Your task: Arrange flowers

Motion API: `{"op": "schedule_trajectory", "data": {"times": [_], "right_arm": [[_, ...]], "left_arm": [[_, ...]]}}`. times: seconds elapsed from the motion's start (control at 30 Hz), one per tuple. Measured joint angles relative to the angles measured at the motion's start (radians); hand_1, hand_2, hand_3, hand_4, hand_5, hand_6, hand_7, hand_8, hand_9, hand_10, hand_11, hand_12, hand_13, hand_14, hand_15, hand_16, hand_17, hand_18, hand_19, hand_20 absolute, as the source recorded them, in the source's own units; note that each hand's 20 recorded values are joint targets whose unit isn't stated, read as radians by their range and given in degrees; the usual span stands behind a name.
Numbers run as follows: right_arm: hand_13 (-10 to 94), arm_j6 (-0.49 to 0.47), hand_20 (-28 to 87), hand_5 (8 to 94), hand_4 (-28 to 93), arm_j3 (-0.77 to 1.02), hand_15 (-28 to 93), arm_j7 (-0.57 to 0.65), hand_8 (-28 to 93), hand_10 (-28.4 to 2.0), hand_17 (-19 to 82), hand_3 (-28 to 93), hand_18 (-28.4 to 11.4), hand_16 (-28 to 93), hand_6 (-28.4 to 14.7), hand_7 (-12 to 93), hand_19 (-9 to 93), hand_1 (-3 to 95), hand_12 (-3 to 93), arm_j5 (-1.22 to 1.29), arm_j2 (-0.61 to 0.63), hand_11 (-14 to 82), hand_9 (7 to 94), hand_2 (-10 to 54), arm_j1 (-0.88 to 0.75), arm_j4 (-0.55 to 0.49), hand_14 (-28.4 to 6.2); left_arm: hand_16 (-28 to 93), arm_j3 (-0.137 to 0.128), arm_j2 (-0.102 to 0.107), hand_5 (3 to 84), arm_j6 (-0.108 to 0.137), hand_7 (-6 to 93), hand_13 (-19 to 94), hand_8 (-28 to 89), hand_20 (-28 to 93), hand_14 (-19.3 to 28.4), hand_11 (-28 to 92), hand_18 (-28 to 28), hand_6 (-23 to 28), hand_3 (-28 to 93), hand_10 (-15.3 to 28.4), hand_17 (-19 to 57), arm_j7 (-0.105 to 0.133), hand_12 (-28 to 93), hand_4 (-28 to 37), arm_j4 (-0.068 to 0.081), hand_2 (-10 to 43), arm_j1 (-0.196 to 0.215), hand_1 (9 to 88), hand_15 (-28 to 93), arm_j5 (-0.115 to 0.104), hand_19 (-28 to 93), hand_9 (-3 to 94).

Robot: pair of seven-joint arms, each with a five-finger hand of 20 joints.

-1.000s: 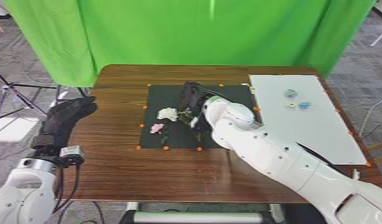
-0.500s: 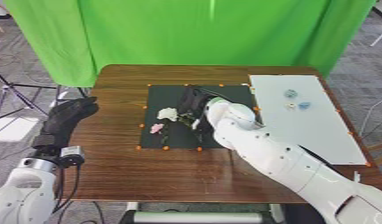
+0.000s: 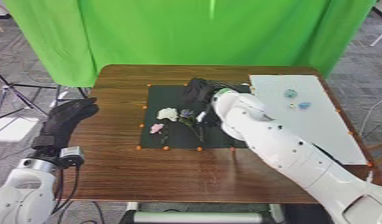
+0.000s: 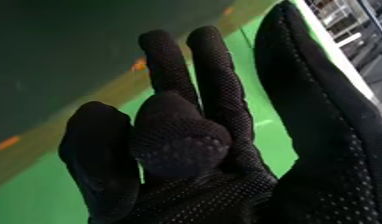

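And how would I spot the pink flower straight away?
On the brown table lies a dark mat. Near the mat's left edge sits the pink flower, smaller than the white flower just beyond it and the only pink one.

In the head view, the right hand (image 3: 202, 90), near the middle, is hiding from me some part of the dark mat (image 3: 181, 141). The little pieces (image 3: 290, 93), between two and three o'clock, are too small for me to name. The right arm (image 3: 298, 160), toward five o'clock, and the left arm (image 3: 26, 186), toward eight, are cut by the edge
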Motion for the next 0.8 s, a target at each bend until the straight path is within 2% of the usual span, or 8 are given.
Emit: {"op": "schedule_trajectory", "data": {"times": [0.23, 0.4, 0.63, 0.8], "right_arm": [[89, -0.002, 65, 58.6, -13, 0.057, 67, -0.008, -8, -15.2, 62, 64, -15.7, 28, 1.3, 14, 93, 37.1, 19.5, 0.039, 0.085, 8.6, 61.0, -9.5, 0.000, -0.124, -1.1], [87, 0.013, 64, 55.1, -13, 0.120, 68, -0.009, -7, -16.1, 61, 64, -15.9, 28, 1.2, 12, 93, 36.1, 18.7, 0.013, 0.191, 7.3, 55.4, -9.5, -0.007, -0.202, -1.7], [86, 0.063, 64, 54.6, -14, 0.372, 69, 0.021, -6, -16.2, 60, 64, -16.3, 28, 1.1, 12, 93, 35.8, 18.2, -0.016, 0.342, 7.4, 54.4, -9.5, -0.131, -0.239, -2.1], [86, 0.124, 64, 54.6, -14, 0.468, 69, 0.048, -6, -16.1, 60, 64, -16.3, 28, 0.2, 12, 93, 36.1, 18.1, -0.069, 0.431, 7.6, 55.0, -9.5, -0.234, -0.236, -2.2]], "left_arm": [[4, -0.003, -0.002, 45.3, 0.000, 20.4, 35, -8, 12, 16.6, 25, 10.1, 3.4, 63, 12.9, -0.5, 0.000, 16, -14.0, -0.002, -5.9, 0.007, 31.0, 15, 0.000, 2, 45.0], [4, -0.016, -0.006, 45.3, 0.001, 20.4, 36, -8, 12, 16.8, 25, 9.5, 3.4, 63, 13.0, 1.8, 0.001, 16, -13.9, -0.012, -5.9, 0.021, 31.1, 15, 0.000, 3, 45.1], [4, -0.038, -0.020, 45.4, 0.009, 20.3, 37, -8, 13, 16.8, 25, 9.9, 3.4, 63, 13.1, 2.3, 0.002, 16, -14.0, -0.024, -5.9, 0.060, 31.3, 16, -0.002, 4, 45.4], [4, -0.041, -0.028, 45.5, 0.010, 20.5, 37, -8, 13, 16.8, 25, 9.9, 3.4, 63, 13.1, 2.3, 0.002, 16, -14.0, -0.025, -5.9, 0.074, 31.3, 16, -0.003, 4, 45.4]]}}
